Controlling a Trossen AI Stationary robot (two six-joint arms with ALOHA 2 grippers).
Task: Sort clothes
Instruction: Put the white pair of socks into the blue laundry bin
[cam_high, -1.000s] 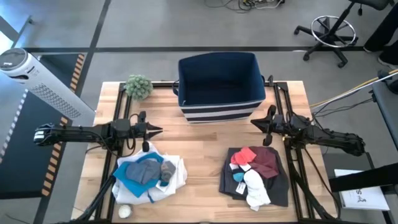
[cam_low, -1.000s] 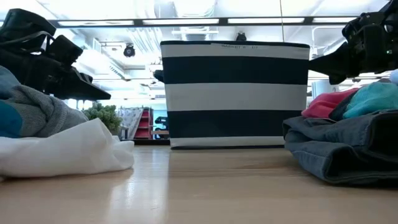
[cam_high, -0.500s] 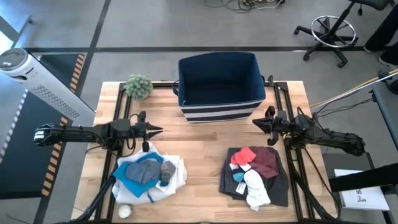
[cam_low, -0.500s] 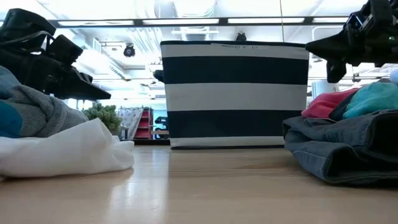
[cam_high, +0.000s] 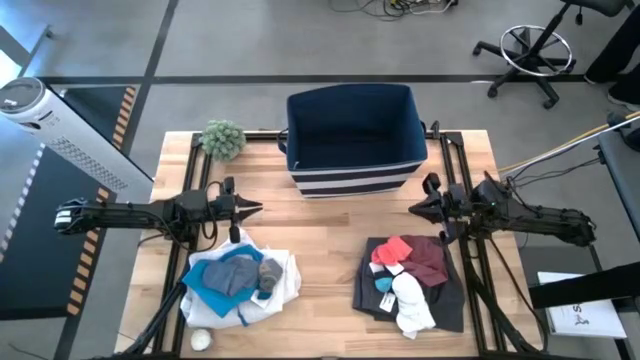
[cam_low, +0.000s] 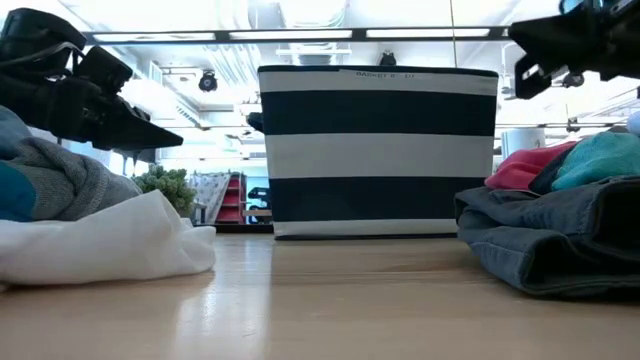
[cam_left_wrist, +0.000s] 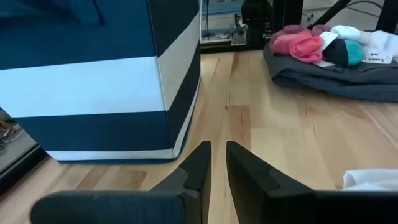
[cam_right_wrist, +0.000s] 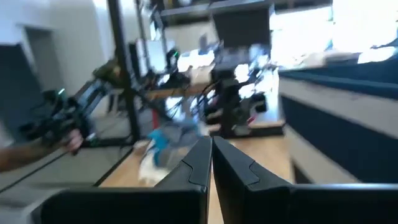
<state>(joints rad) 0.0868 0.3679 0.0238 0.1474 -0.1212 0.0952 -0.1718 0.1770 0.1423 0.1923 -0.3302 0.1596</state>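
The left tool (cam_high: 250, 209) hangs above the tabletop (cam_high: 330, 250), fingers nearly together, holding nothing. Just beside it lies the left heap: a large white garment (cam_high: 285, 275) under blue (cam_high: 210, 283) and grey (cam_high: 235, 268) pieces. These look soft and light, likely to drape; pinching a raised fold of the grey should lift it alone. The striped bin (cam_high: 350, 150) stands behind. The right heap (cam_high: 415, 275), charcoal under red (cam_high: 390, 252), lies below the right tool (cam_high: 418, 208), whose fingers are closed and empty.
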